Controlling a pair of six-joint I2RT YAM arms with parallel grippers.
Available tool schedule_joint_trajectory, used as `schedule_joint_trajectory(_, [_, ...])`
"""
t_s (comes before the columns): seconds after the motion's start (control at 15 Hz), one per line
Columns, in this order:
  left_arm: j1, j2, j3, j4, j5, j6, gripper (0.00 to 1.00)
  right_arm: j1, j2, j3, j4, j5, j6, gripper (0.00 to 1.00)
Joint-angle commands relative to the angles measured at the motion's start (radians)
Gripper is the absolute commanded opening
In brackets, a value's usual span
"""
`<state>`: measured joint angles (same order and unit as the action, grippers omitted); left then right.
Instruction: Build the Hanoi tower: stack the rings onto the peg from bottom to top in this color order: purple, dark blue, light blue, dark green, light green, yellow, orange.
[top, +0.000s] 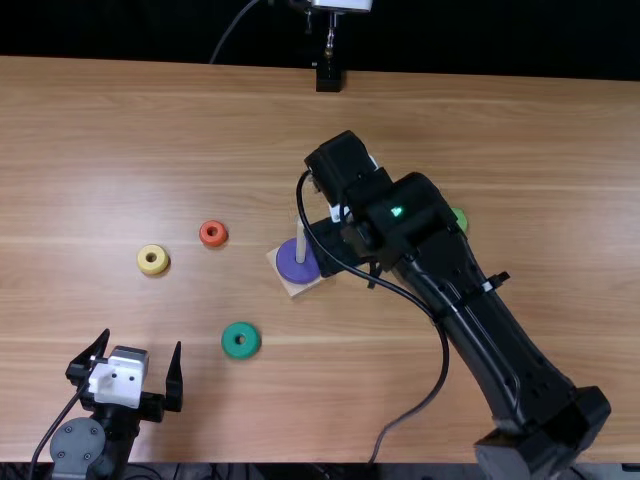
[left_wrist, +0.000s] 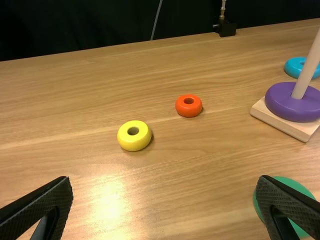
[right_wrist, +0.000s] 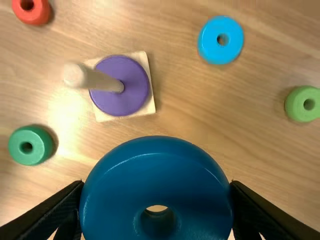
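Dark blue glossy ring (right_wrist: 155, 172) pinched in the right black tool (right_wrist: 157, 183), near the pale wooden peg (right_wrist: 97, 80).
I'd centre its hole first, then lower it level onto the round purple ring (right_wrist: 136, 77). Left black tool (left_wrist: 166, 177) is wide open.

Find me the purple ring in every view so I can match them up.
Top view: the purple ring lies near the middle, on the square wooden base.
Left wrist view: it sits on that base, just nearer than the light blue ring.
Right wrist view: it lies between the dark green ring and the light blue ring.
Shared landmark: the pale peg rising through it.
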<state>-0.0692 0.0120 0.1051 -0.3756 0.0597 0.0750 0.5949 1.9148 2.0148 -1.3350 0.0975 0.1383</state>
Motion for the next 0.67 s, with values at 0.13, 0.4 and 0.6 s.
schedule_joint_trajectory(0.13, [0.011, -0.012, -0.105, -0.081, 0.016, 0.013, 1.00, 0.031, 0.066, 0.098, -0.001, 0.011, 0.002, 0.00])
schedule_joint_trajectory(0.4, [0.011, -0.012, -0.105, -0.079, 0.016, 0.013, 1.00, 0.036, 0.122, 0.194, -0.001, 0.011, 0.003, 0.00])
schedule_joint_trajectory(0.6, [0.011, -0.012, -0.105, -0.079, 0.016, 0.013, 1.00, 0.054, 0.151, 0.257, -0.001, 0.011, 0.000, 0.00])
